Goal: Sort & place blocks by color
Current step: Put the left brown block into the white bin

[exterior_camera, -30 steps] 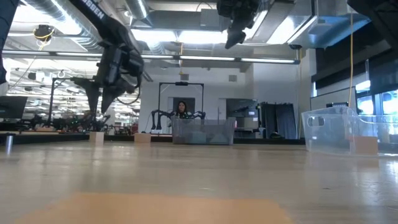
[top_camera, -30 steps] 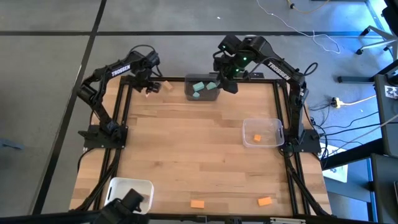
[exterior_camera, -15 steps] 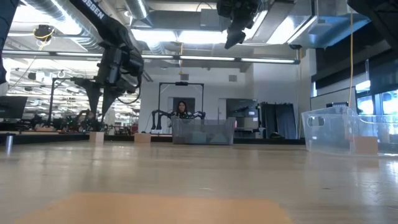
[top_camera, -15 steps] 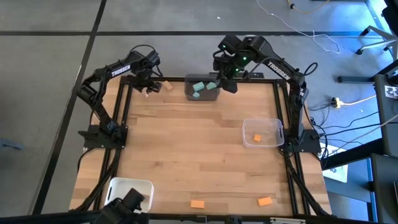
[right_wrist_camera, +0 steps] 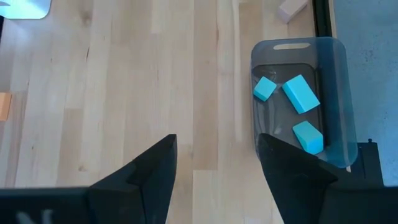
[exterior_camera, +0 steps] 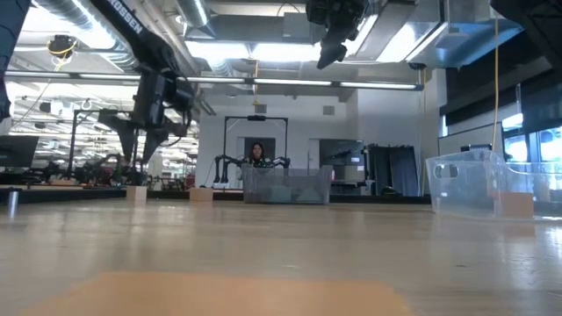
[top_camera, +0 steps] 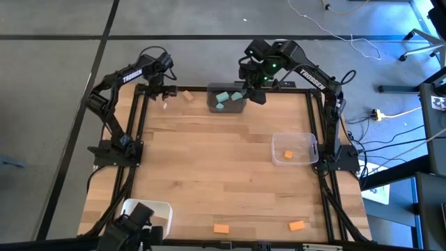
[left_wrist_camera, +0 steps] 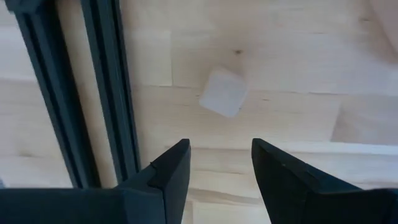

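My left gripper (top_camera: 162,93) hangs open at the table's far-left corner, just above a pale tan block (left_wrist_camera: 224,92) that lies flat on the wood; in the low view this gripper (exterior_camera: 140,151) stands over that tan block (exterior_camera: 136,193). A second tan block (top_camera: 187,95) lies a little to the right. My right gripper (top_camera: 255,86) is open and raised beside the dark grey bin (top_camera: 226,106), which holds three teal blocks (right_wrist_camera: 301,93). The clear bin (top_camera: 294,157) holds one orange block (top_camera: 288,154). Two orange blocks (top_camera: 221,228) (top_camera: 296,225) lie near the table's near edge.
A white bin (top_camera: 157,208) sits at the near-left corner. The black frame rail (left_wrist_camera: 106,93) runs close beside the tan block under my left gripper. The middle of the table (top_camera: 216,160) is bare wood. A person (exterior_camera: 256,154) sits far behind the table.
My left gripper has drawn back toward the table's far-left corner and kept about the same height, staying open. The right arm has kept still.
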You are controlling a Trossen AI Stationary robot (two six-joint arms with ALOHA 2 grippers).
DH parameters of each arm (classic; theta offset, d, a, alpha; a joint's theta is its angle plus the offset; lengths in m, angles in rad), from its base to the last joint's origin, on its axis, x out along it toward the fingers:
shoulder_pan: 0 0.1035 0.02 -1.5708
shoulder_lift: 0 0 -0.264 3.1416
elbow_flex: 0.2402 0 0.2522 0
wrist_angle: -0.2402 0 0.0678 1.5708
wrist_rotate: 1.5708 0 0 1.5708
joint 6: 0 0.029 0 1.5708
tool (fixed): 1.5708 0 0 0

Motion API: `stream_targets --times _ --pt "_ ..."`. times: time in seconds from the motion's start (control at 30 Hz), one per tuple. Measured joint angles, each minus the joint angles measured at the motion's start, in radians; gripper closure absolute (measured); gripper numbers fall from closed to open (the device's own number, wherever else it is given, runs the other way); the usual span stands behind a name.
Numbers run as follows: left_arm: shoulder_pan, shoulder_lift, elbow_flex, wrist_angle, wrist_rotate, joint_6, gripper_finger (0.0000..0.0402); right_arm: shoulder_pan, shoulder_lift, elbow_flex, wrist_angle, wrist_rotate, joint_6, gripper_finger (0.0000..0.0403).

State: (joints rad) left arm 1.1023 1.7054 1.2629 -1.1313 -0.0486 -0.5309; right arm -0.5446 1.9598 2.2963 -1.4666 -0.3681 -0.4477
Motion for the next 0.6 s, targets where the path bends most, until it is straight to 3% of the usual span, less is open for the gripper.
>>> stream_targets --times 0.4,0.6 --pt "0.016 0.138 -0.001 0.011 -0.036 -0.011 0.0238 0.0 0.0 0.0 0.0 0.0 0.0 0.0178" --pt "0.017 0.153 -0.001 0.051 0.018 0.032 0.0238 0.0 0.0 0.0 0.004 0.0 0.0 0.0178"
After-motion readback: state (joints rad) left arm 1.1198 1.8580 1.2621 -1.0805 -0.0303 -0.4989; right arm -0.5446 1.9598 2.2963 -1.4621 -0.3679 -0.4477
